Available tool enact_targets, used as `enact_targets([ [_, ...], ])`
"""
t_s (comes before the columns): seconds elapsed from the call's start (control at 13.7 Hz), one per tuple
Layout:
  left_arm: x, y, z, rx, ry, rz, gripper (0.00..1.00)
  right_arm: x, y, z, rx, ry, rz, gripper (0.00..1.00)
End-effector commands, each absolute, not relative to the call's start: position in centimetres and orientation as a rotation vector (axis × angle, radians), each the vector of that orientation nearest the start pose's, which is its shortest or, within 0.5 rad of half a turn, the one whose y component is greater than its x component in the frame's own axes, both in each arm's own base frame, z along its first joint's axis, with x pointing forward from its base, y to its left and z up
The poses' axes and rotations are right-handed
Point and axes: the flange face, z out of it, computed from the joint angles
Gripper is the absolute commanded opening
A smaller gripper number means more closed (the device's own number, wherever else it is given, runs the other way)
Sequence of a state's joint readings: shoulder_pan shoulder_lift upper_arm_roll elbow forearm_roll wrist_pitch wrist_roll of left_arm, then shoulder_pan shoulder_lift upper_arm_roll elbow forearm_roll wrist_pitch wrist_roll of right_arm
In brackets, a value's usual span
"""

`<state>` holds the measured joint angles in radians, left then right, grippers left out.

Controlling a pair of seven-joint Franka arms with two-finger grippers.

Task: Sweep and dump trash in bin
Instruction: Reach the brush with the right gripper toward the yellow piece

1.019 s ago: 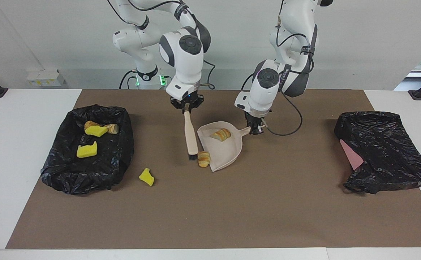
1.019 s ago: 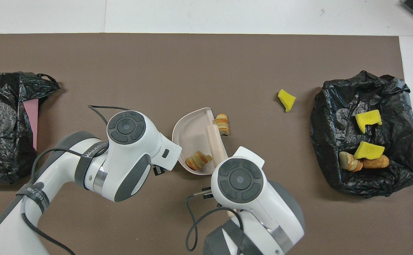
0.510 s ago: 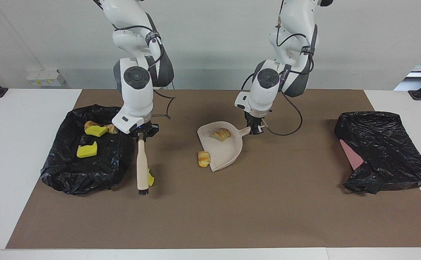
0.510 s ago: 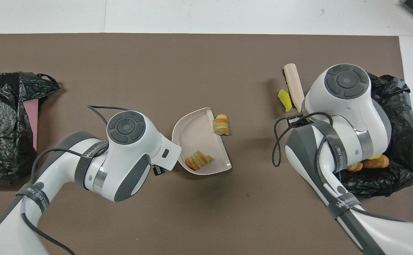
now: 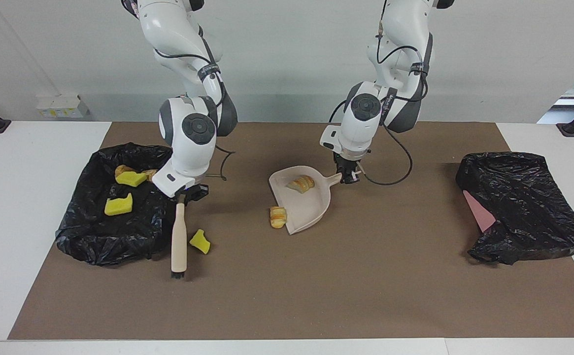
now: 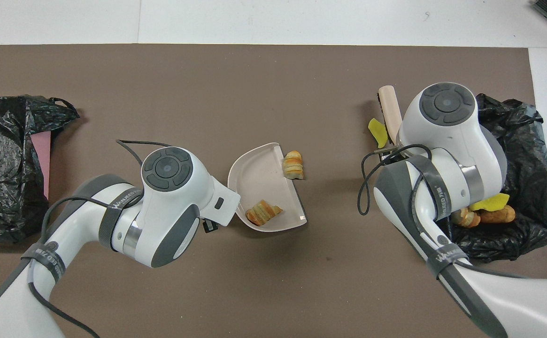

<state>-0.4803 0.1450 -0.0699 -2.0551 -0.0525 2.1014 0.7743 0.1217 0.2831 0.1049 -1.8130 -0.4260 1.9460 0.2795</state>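
Note:
My right gripper (image 5: 184, 193) is shut on the handle of a beige brush (image 5: 179, 237), which hangs down between the black-lined bin (image 5: 94, 246) and a loose yellow foam chunk (image 5: 200, 241) on the mat. The brush (image 6: 389, 110) and chunk (image 6: 377, 133) also show in the overhead view. My left gripper (image 5: 348, 176) is shut on the handle of the beige dustpan (image 5: 311, 209). One bread lump (image 5: 301, 184) lies in the pan, another (image 5: 278, 217) on the mat at its lip. The bin holds two yellow bits (image 5: 118, 205) and bread lumps (image 5: 150, 173).
A second crumpled black bag (image 5: 523, 207) with a pink sheet under it lies at the left arm's end of the brown mat. The bin (image 6: 531, 141) stands at the right arm's end. A cable loops from the left wrist over the mat.
My right arm has carried the brush from the dustpan's lip to the yellow chunk by the bin, then shifted it to the chunk's bin side. The left arm and dustpan have not moved.

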Motion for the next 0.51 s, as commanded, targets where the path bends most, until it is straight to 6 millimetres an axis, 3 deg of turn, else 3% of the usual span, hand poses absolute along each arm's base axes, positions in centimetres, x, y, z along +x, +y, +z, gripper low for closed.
enact_targets([
  [0.0, 47.2, -29.1, 35.3, -2.552, 1.913, 0.154, 0.0, 60.4, 11.3, 35.5, -3.511, -0.26, 0.129, 0.0],
  [0.22, 47.1, -29.1, 35.1, -2.554, 1.913, 0.156, 0.0, 58.0, 16.0, 34.6, -3.398, -0.263, 0.246, 0.0],
  [0.44, 47.1, -29.1, 35.2, -2.554, 1.913, 0.154, 0.0, 53.9, 24.1, 35.4, -3.266, -0.297, 0.352, 0.0],
])
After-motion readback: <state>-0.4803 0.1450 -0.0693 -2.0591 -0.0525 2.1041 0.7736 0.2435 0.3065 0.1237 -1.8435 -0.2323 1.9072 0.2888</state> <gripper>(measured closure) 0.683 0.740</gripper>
